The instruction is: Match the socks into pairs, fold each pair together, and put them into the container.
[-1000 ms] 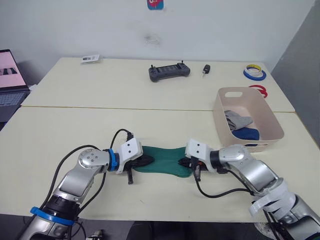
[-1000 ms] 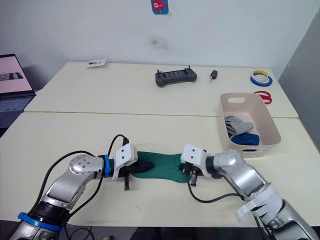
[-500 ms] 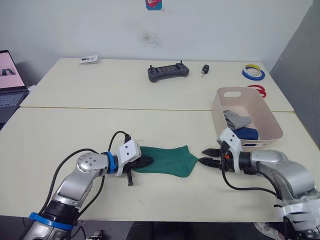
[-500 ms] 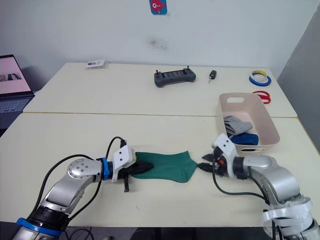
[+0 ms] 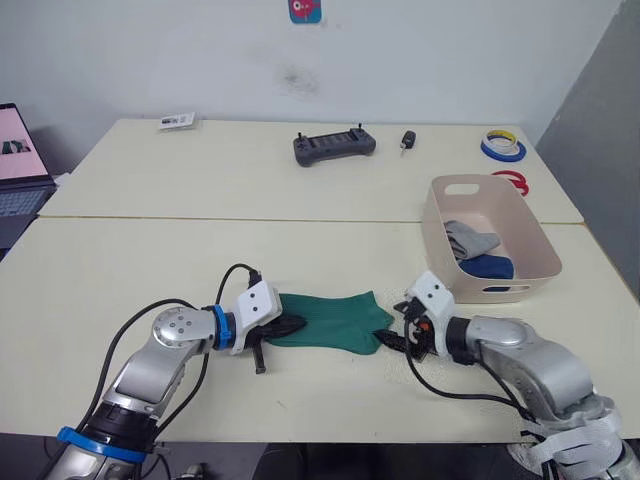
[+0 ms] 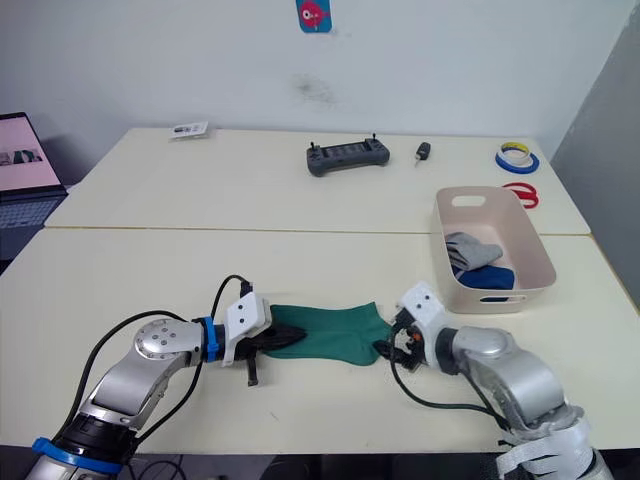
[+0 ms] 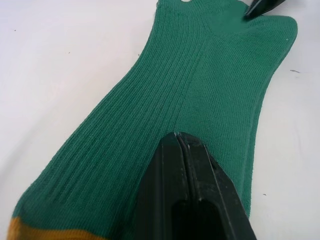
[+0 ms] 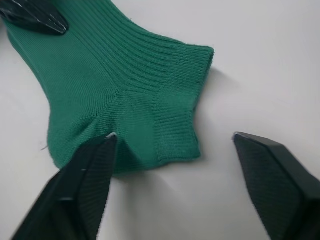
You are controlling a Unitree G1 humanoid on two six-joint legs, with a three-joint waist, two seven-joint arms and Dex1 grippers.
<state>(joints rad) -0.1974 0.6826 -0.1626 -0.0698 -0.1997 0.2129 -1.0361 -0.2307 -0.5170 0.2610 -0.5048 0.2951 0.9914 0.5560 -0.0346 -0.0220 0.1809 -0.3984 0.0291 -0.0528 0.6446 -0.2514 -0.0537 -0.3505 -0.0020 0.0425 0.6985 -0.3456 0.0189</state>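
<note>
The green sock [image 5: 335,322] lies flat and stretched out on the near table, ribbed, with a yellow toe band seen in the left wrist view. Over to the right the pinkish-beige container [image 5: 524,277] already has a grey sock [image 5: 468,240] and a dark blue sock [image 5: 489,266] inside

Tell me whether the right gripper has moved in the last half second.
Yes. The right gripper has moved back toward the green sock, away from the container; its open fingers now straddle the sock's cuff.
</note>
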